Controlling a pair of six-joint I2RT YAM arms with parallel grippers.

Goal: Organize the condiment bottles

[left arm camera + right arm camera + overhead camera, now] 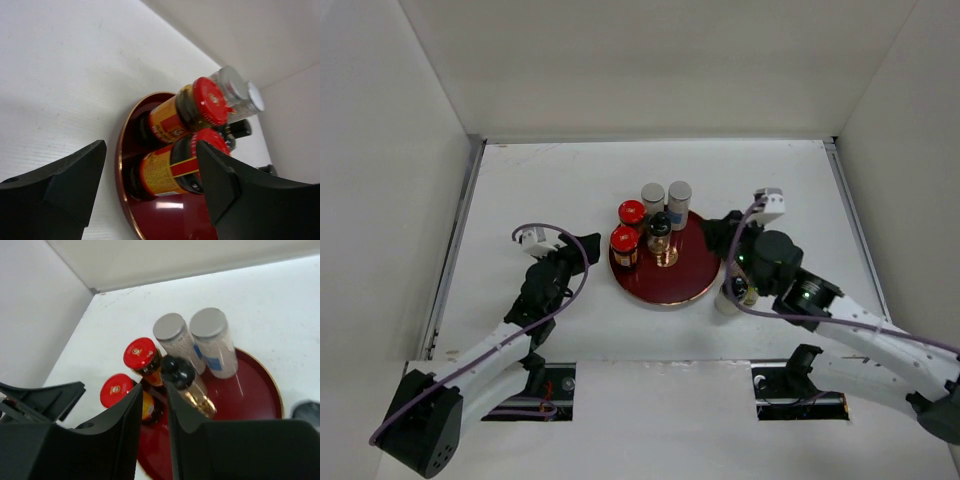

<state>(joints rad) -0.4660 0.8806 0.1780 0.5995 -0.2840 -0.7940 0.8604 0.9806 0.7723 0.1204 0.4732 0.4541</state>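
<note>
A round dark-red tray (692, 282) holds several condiment bottles. Two silver-capped bottles (653, 194) (680, 191) stand at its far side, two red-capped jars (632, 211) (624, 240) at its left, and a black-capped bottle (660, 224) in the middle. My left gripper (588, 243) is open just left of the tray; in the left wrist view (151, 147) the nearer red-capped jar (167, 170) shows beyond its fingers, untouched by the left one. My right gripper (712, 232) hovers over the tray's right rim. It is nearly shut (155, 386) with nothing in it, to the right of the black-capped bottle (176, 371).
A pale bottle (728, 297) stands off the tray by its right rim, partly under my right arm. White walls close in the table at the left, back and right. A dark object (307, 411) shows at the right edge of the right wrist view.
</note>
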